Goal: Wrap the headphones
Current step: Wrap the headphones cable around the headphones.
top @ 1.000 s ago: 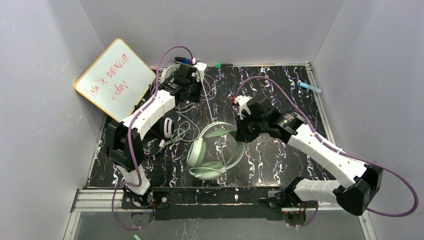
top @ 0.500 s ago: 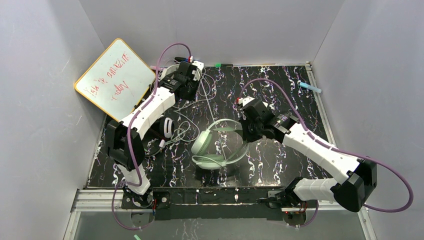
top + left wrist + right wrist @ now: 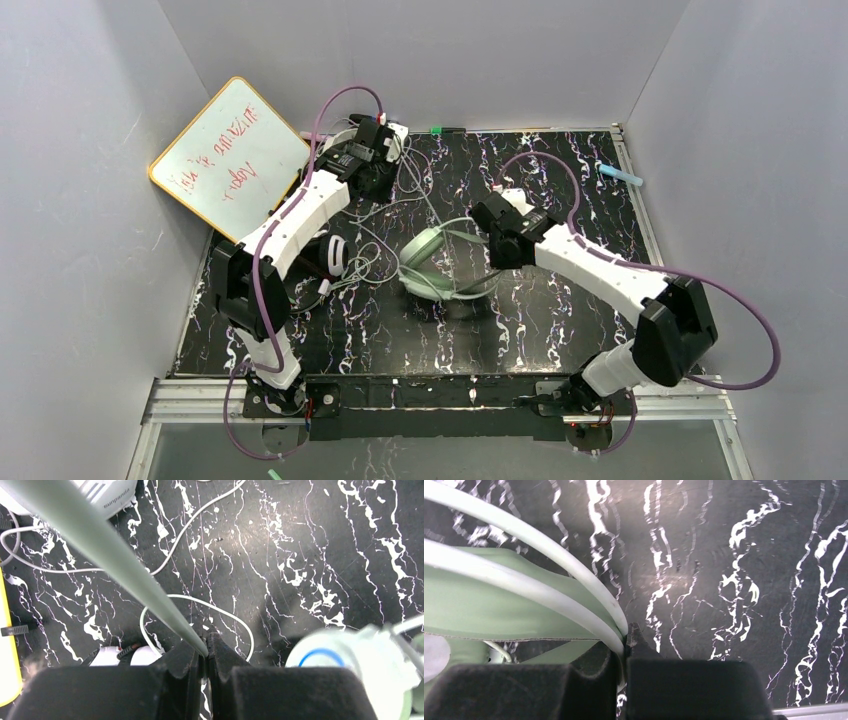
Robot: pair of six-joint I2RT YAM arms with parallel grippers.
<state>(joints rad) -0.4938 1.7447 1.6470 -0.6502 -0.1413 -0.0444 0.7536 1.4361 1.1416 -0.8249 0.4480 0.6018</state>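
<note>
The mint-green headphones [image 3: 432,266] hang tilted on edge above the mat's middle. My right gripper [image 3: 491,250] is shut on their headband [image 3: 524,597], the jaws [image 3: 625,639] pinching its pale rim. At the back left my left gripper [image 3: 378,180] is shut on their pale cable [image 3: 115,555], which runs taut out of the closed jaws [image 3: 206,650]. A light grey headset shows as one earcup [image 3: 107,497] beside loose white cable [image 3: 200,602]. The black-and-white headset [image 3: 335,256] lies under the left arm.
A whiteboard [image 3: 232,158] leans on the left wall. A green marker [image 3: 437,130] lies at the mat's back edge and a blue pen [image 3: 620,175] lies off the mat at right. Tangled cables [image 3: 365,262] spread over the mat's left half.
The right gripper has carried the mint-green headphones down and slightly toward the back. The left gripper has drawn the cable slightly back and left.
</note>
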